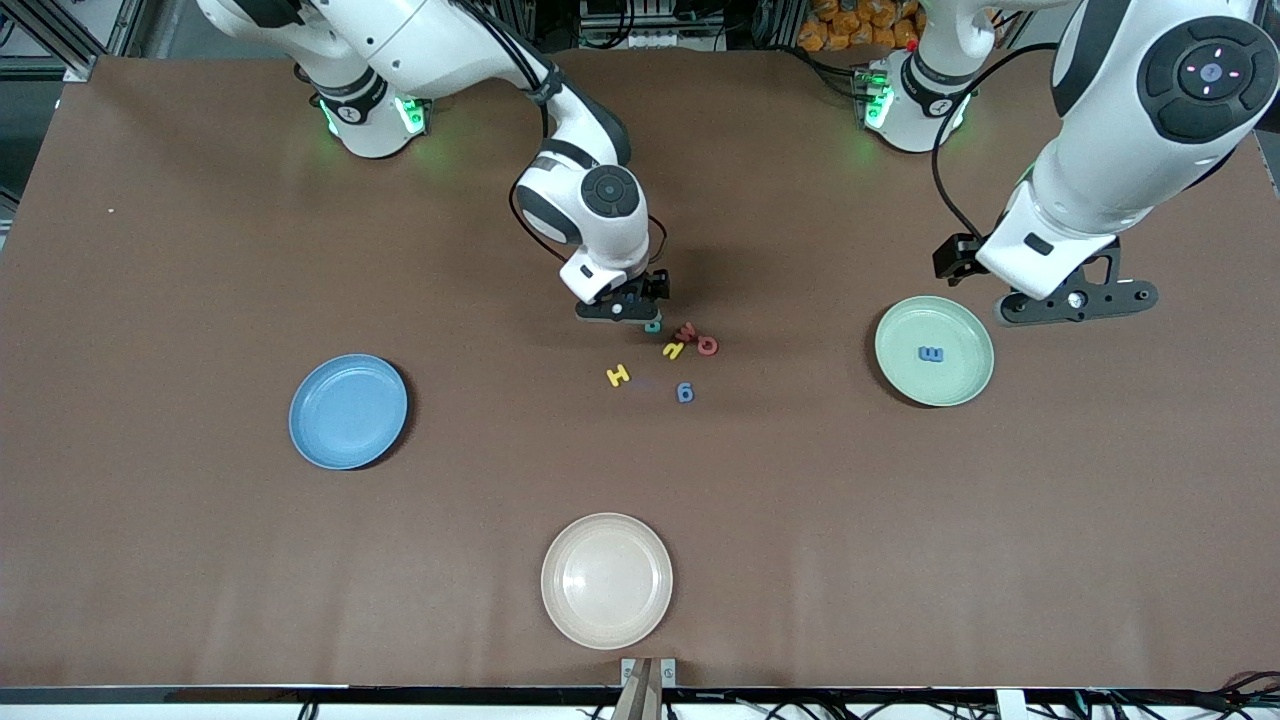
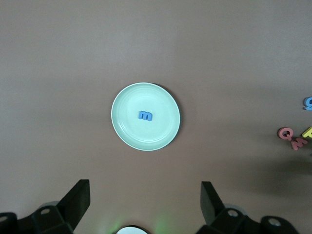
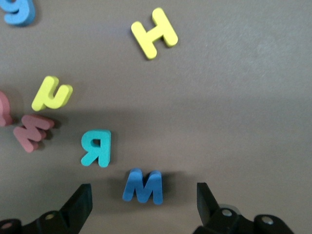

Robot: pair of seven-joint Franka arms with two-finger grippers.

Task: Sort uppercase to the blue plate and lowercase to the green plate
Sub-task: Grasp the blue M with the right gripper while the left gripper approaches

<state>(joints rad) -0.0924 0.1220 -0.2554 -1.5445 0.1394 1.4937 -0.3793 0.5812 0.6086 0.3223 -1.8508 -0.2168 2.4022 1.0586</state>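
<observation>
Right gripper (image 3: 141, 207) hangs low over the blue M (image 3: 142, 186), fingers spread wide with nothing between them — mid-frame in the front view, at the upper edge of the letter cluster.
Foam M looks light, soft and a bit squashy; a pinch across its flat sides should hold. Left gripper (image 2: 145, 207) waits open and empty over the green plate (image 2: 124, 129) at centre right, blue m (image 2: 145, 115) inside; blue plate (image 1: 330, 440), centre left, is bare.
</observation>
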